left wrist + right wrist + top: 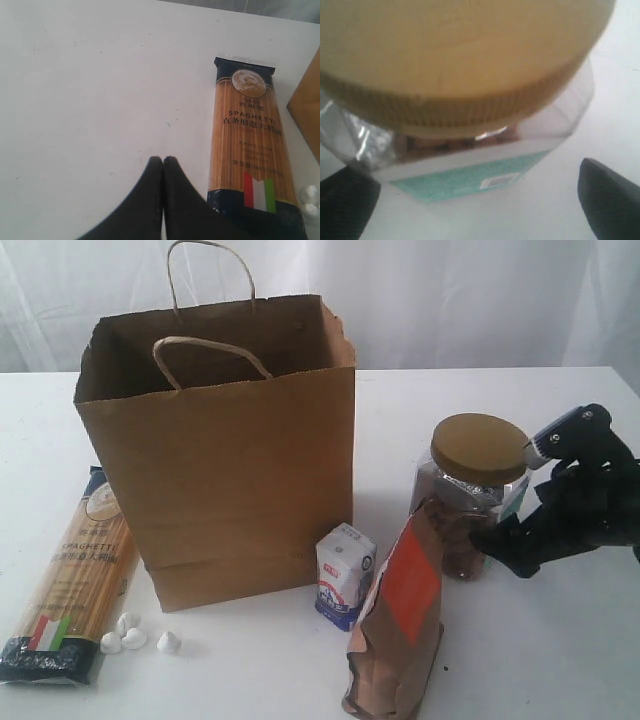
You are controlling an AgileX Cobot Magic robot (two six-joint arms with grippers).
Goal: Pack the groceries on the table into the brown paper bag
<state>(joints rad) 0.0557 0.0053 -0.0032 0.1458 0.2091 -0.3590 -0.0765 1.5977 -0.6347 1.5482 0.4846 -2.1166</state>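
At 3 o'clock of gold-lidded glass jar (478,448): right gripper (510,545), spread, empty | near long spaghetti packet (250,145): left gripper (163,162), closed, empty

On white tabletop (560,660): tall brown paper bag (240,470) upright, mouth open, centre-left. Left of it, spaghetti packet (75,575) lying flat, small white lumps (133,638) by its near end. Right of bag: white-blue carton (345,575) upright; red-labelled brown pouch (395,640) standing nearest; gold-lidded jar (470,495) upright behind.

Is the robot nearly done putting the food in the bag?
Just starting. Nothing visibly packed in the brown paper bag. In hand: the open right gripper flanks the gold-lidded jar, not gripping yet. To go: spaghetti, carton, brown pouch, white lumps on the table.
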